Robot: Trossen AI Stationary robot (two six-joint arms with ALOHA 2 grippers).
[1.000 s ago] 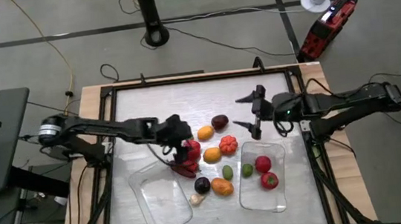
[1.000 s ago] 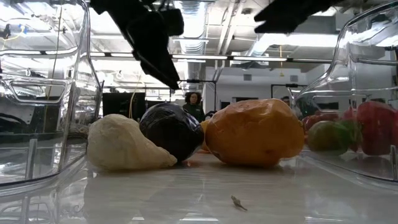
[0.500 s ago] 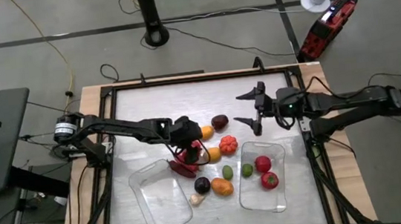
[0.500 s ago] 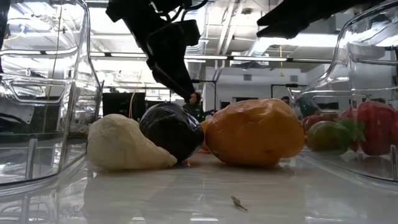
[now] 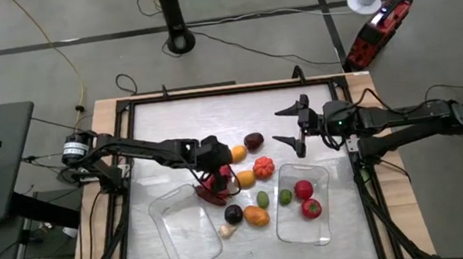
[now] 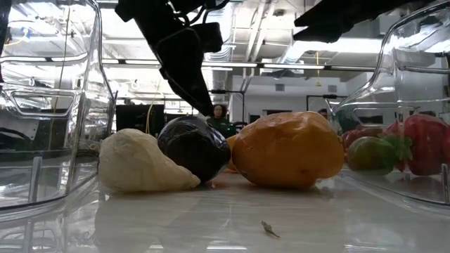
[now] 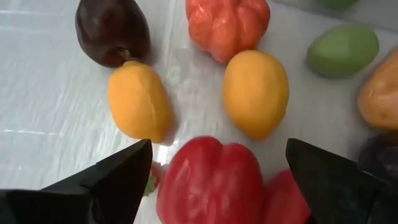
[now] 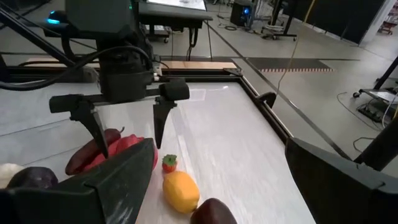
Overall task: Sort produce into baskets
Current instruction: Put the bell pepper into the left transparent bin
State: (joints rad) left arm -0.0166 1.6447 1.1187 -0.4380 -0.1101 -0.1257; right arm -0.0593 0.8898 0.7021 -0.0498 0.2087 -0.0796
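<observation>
**Q:** Where is the produce lying?

**A:** Most pieces are clustering at the table's [image 5: 161, 119] middle. A red bell pepper [image 7: 211, 183] is sitting directly under the left gripper [image 5: 213, 174], whose fingers [image 7: 118, 177] are standing wide apart on either side of it without visibly touching it. Just beyond it two yellow lemons [image 7: 138, 99] are lying side by side, with an orange pumpkin-like piece [image 7: 227, 25] just to their right and a dark purple fruit [image 7: 112, 31] farther toward the far edge. Nearer the front edge, a pale garlic [image 6: 144, 165], a dark purple piece [image 6: 193, 147] and an orange piece [image 6: 288, 147] are touching in a row.

**Q:** And the baskets?

**A:** The left tray [image 5: 182, 229] is sitting toward the front-left. The right tray [image 5: 323, 223], toward the front-right, is holding two red pieces and a green one [image 5: 285, 196].

**Q:** What is the right arm doing?

**A:** The right gripper [image 5: 290, 128] is hovering above the table behind the right tray, fingers spread wide, gripping nothing.
</observation>
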